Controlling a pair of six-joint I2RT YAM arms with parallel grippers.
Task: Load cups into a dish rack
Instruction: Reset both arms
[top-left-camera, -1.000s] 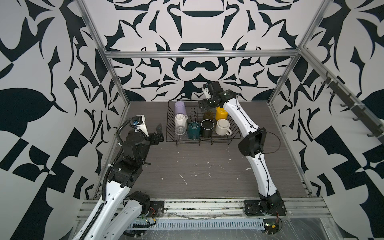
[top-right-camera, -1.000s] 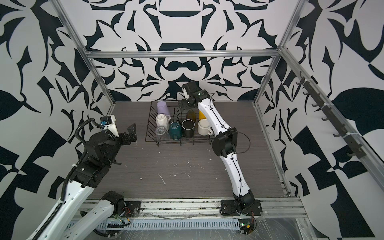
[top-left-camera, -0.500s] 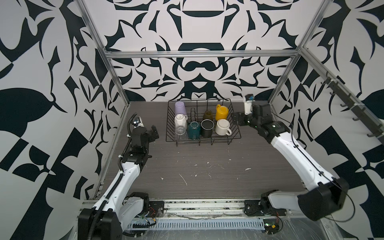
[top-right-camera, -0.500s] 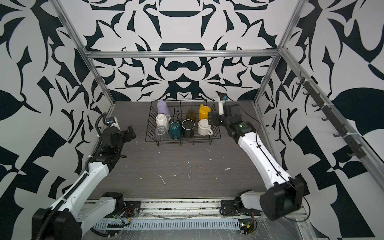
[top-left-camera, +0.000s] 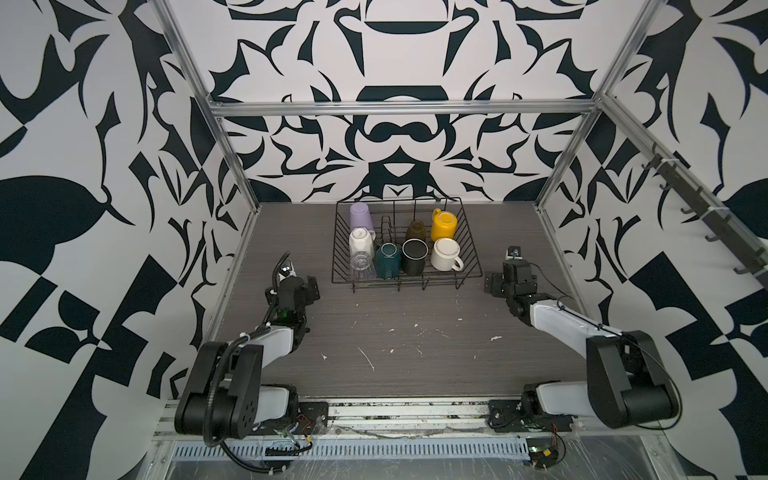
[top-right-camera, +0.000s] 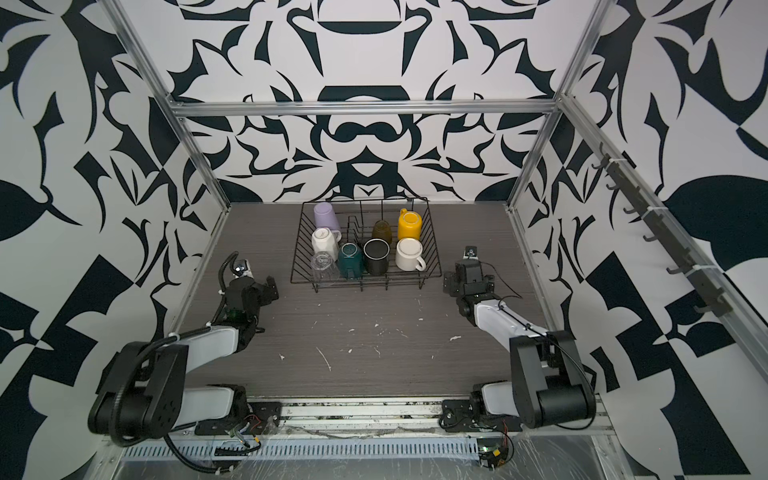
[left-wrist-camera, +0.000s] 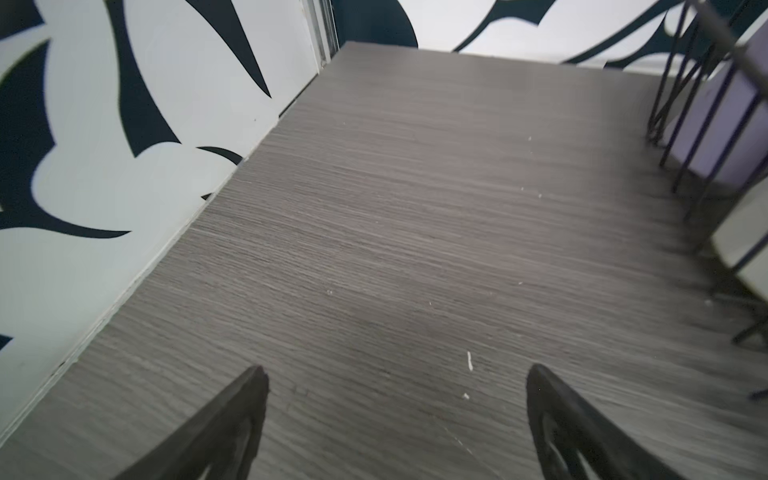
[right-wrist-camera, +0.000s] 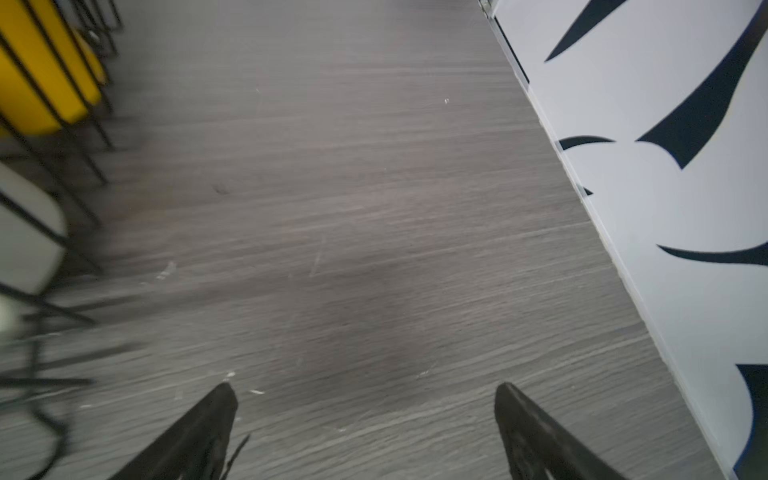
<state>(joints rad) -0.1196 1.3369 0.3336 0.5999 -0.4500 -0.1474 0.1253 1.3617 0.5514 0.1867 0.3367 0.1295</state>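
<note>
Black wire dish rack (top-left-camera: 471, 249) toward the far wall, 8 cups (top-left-camera: 444, 226) inside it, left gripper (left-wrist-camera: 395, 374) spread wide, empty, above bare table (top-left-camera: 395, 332), right gripper (right-wrist-camera: 365, 388) equally wide, empty, flanking the rack

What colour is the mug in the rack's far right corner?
Yellow mug, clearest in a top view.

In the left wrist view the dish rack (left-wrist-camera: 731, 37) runs off the picture's edge, its wires blurred. Behind them only part of the lilac tumbler (left-wrist-camera: 739, 158) and a corner of the white faceted mug (left-wrist-camera: 748, 237) show. The right wrist view cuts the yellow mug (right-wrist-camera: 37, 83) and a plain white mug (right-wrist-camera: 25, 232) the same way — both blurred behind wires. In both top views the clear glass (top-left-camera: 362, 266) is faint against the rack, and the olive-brown cup (top-left-camera: 416, 230) is dark — too small to tell upright from upturned.
</note>
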